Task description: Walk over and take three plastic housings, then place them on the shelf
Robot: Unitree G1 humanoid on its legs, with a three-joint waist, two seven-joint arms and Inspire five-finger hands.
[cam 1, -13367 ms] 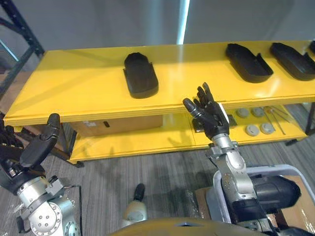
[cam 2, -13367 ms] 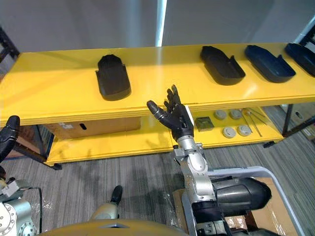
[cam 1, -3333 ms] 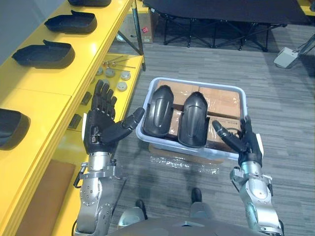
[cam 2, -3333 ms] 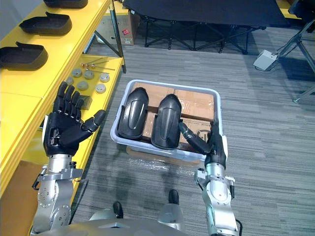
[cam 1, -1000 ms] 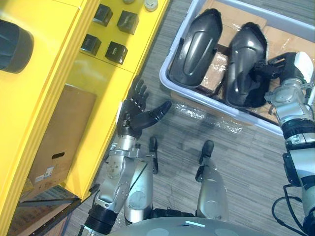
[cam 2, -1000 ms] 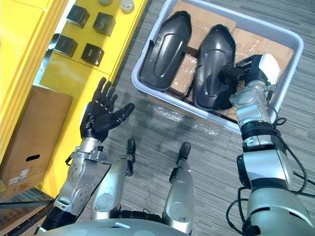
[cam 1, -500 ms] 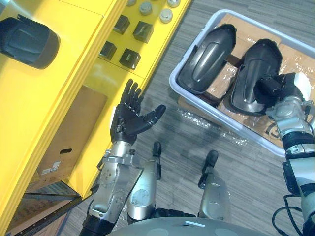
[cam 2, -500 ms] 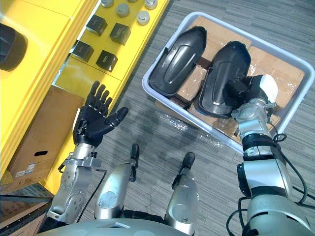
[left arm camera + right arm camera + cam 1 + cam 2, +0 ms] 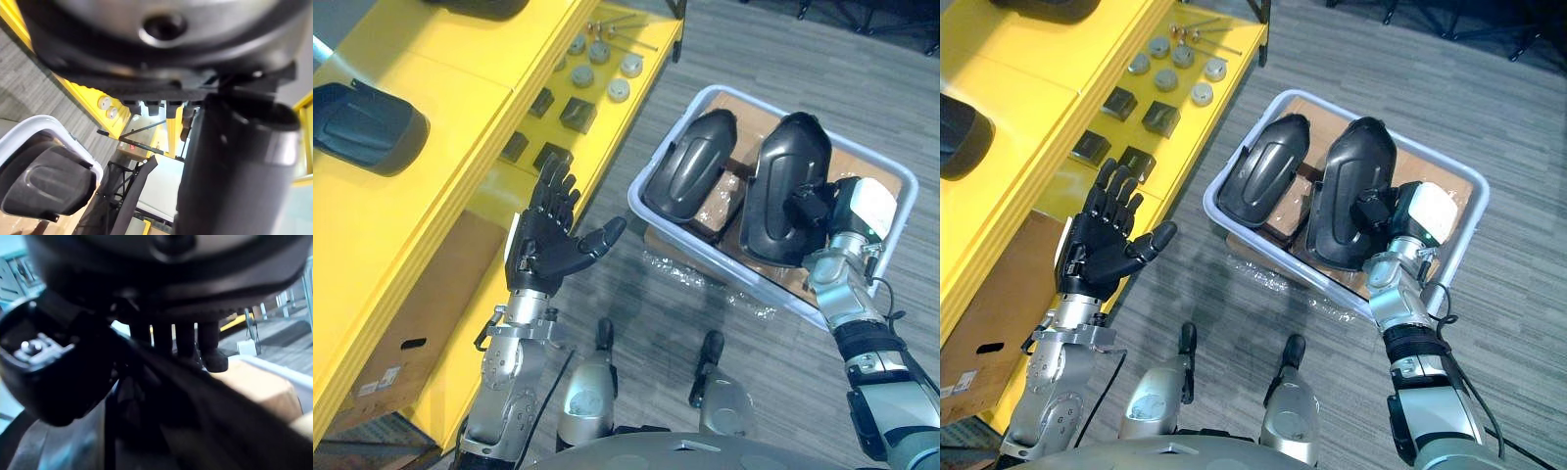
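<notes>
In bin [image 9: 1263, 257], two housings [image 9: 1258, 181] [image 9: 1347, 186]; right robot hand [image 9: 1383, 217] grips one; left robot hand [image 9: 1097, 245] spread.

Grey discs [image 9: 617, 90] lie near dark square blocks [image 9: 578, 113], with a brown cardboard box [image 9: 416, 318] further off

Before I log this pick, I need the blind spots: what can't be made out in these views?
Right housing: its right edge is covered by the right hand, eye views.
Bin floor: under left housing, right housing and cardboard boxes.
Shelf housing: cut by the left edge, right eye view.
Lower box's label: too small, left eye view.
</notes>
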